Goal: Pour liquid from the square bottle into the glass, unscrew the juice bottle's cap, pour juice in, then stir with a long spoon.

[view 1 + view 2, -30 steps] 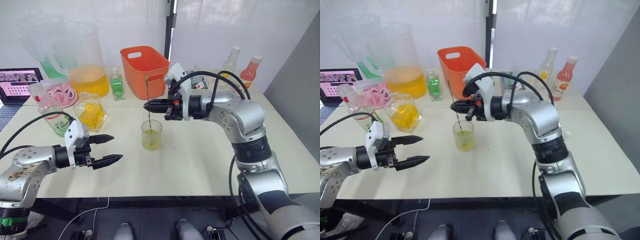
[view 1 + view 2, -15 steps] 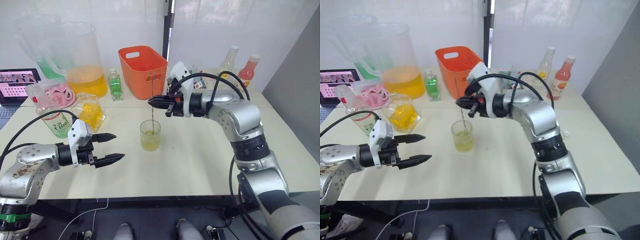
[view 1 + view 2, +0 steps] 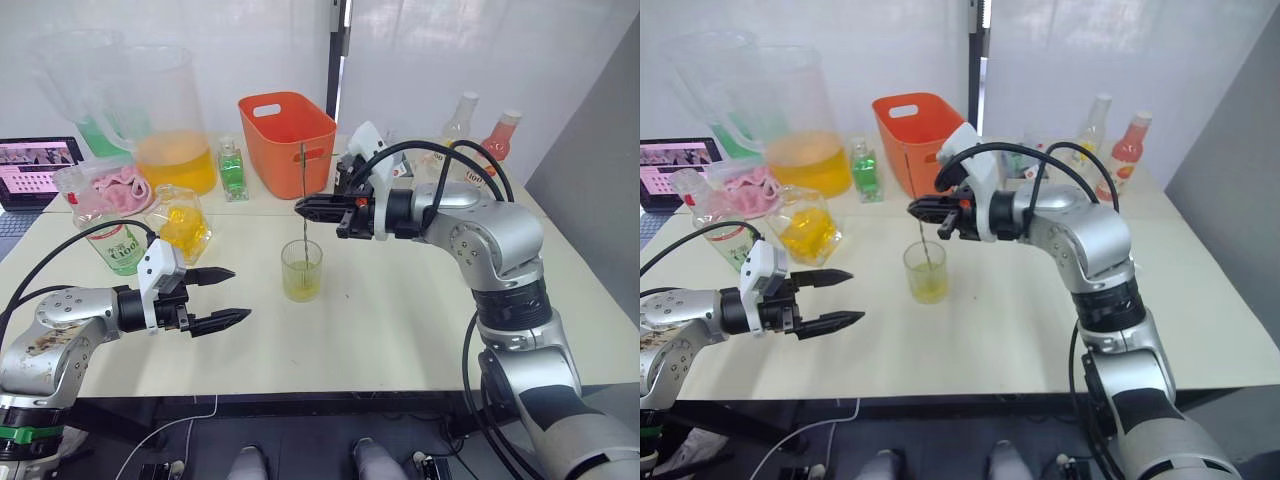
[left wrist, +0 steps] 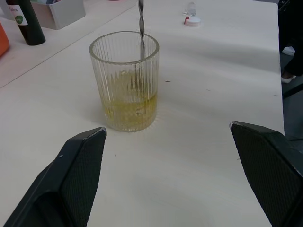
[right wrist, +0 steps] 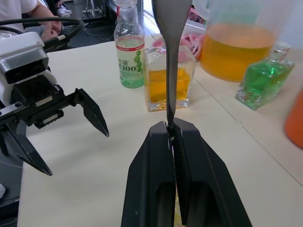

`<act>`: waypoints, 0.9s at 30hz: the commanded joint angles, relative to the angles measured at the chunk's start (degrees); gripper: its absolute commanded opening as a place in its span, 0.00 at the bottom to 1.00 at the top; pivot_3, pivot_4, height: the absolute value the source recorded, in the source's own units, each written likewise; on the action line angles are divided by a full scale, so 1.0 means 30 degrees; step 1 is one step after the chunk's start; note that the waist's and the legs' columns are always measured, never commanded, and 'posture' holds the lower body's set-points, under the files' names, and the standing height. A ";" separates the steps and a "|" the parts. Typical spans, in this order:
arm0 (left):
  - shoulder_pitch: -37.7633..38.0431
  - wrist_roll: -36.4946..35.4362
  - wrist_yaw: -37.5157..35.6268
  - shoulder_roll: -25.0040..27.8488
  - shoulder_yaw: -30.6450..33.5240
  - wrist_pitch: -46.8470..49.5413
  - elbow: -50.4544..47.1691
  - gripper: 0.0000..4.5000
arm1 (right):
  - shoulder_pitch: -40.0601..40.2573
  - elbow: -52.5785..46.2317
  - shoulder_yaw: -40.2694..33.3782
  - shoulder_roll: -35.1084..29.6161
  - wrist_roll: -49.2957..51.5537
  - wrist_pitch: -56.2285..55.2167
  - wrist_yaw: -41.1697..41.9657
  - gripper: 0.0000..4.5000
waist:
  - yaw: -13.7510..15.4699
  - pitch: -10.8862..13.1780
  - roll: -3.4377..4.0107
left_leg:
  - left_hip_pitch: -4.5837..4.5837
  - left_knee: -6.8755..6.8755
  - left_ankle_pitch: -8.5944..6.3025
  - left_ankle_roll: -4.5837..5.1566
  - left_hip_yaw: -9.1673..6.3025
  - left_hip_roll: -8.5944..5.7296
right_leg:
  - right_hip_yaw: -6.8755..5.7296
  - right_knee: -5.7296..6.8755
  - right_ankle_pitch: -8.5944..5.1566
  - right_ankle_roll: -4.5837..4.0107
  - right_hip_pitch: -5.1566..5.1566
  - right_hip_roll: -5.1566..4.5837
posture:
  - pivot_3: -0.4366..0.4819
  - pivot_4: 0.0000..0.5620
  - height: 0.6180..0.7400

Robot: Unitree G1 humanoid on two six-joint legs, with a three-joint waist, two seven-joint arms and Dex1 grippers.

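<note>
The glass [image 3: 302,270] stands mid-table with a little yellow-green liquid in it. The long spoon [image 3: 302,185] stands nearly upright in the glass, its thin twisted shaft [image 4: 140,28] dipping into the liquid. My right gripper [image 3: 300,208] is shut on the spoon's shaft above the rim, and the handle rises past its fingers [image 5: 171,142]. My left gripper [image 3: 238,293] hovers open and empty to the left of the glass. The square bottle [image 3: 182,225] and the juice bottle [image 3: 115,245] stand at the left. The cap [image 4: 192,21] lies on the table well to the right of the glass.
An orange basket [image 3: 288,140], a large pitcher of orange liquid [image 3: 165,125] and a small green bottle [image 3: 233,170] stand along the back. A yellow-labelled bottle [image 3: 460,125] and a pink bottle [image 3: 497,140] are at the back right. A laptop [image 3: 35,165] sits far left.
My right gripper has shifted the spoon's upper end slightly back and forth over the glass, with the bowl staying inside. My left gripper holds its place, still open.
</note>
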 commanded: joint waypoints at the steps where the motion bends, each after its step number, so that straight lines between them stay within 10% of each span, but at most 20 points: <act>1: -0.0352 -0.0133 -0.0106 -0.0089 0.0186 -0.0430 -0.0166 0.98 | -0.0749 -0.0446 -0.1125 -0.0060 0.0601 -0.0140 -0.0265 0.00 | 0.0005 0.0000 0.0000 | 0.0000 -0.0002 0.0000 0.0000 -0.0004 0.0000 | 0.0001 -0.0001 0.0000 -0.0001 0.0000 0.0000 | 0.48 0.27 0.81; 27: -0.1028 0.0930 -0.0472 -0.0468 -0.0585 -0.1448 0.1051 0.98 | -0.1605 -0.0109 -0.4923 -0.0631 0.3610 0.2110 -0.2086 0.00 | 0.0081 0.0000 0.0000 | -0.0003 0.0005 0.0001 0.0001 -0.0003 0.0000 | 0.0002 -0.0003 0.0000 0.0000 0.0011 -0.0002 | 0.48 0.27 0.81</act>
